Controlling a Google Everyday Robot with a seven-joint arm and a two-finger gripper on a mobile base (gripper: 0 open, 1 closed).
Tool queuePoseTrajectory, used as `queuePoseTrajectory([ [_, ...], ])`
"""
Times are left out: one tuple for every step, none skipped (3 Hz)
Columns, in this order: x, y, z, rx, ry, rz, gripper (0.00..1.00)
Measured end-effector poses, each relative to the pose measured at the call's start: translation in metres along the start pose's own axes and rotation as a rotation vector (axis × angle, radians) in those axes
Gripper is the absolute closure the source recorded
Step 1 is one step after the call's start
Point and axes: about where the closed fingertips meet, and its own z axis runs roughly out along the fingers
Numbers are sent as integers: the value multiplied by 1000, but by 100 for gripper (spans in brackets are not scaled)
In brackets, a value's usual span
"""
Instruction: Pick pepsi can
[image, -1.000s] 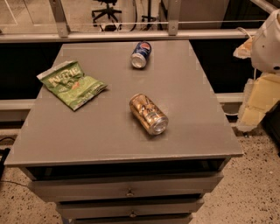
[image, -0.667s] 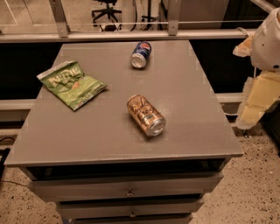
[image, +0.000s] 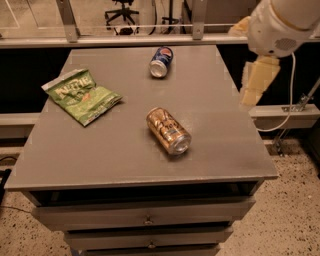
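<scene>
Bench (image: 100, 150): grey top over a stack of drawers (image: 145, 212), carrying three loose items, none touching another.

Left: a green chip bag (image: 82, 95) lies flat near the left edge. It is well apart from the cans and, in my judgement, no obstacle to a reach from the right.

Centre, far side: the pepsi can (image: 161, 61) lies on its side close to the back edge, one silver end facing the front of the bench. It is untouched. Lying down, it could roll if nudged, so a grasp across the body looks called for.

Centre, nearer the front: a gold can (image: 168, 130), also on its side, angled with its silver end toward the front right. It sits between the front edge and the pepsi can; a low approach from the front risks knocking it.

Right: the claw (image: 256, 81) hangs off the right edge of the bench, below the white arm (image: 280, 25), above the floor rather than above the top. It is well apart from the pepsi can and holds nothing. Its fingers are apart. The pick has not yet begun; the approach comes first.
</scene>
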Motion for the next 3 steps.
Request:
queuePoseTrajectory([
  [-23, -52, 40, 25, -52, -166, 0],
  [-23, -52, 40, 25, -52, -166, 0],
  [-23, -66, 61, 20, -32, -251, 0],
])
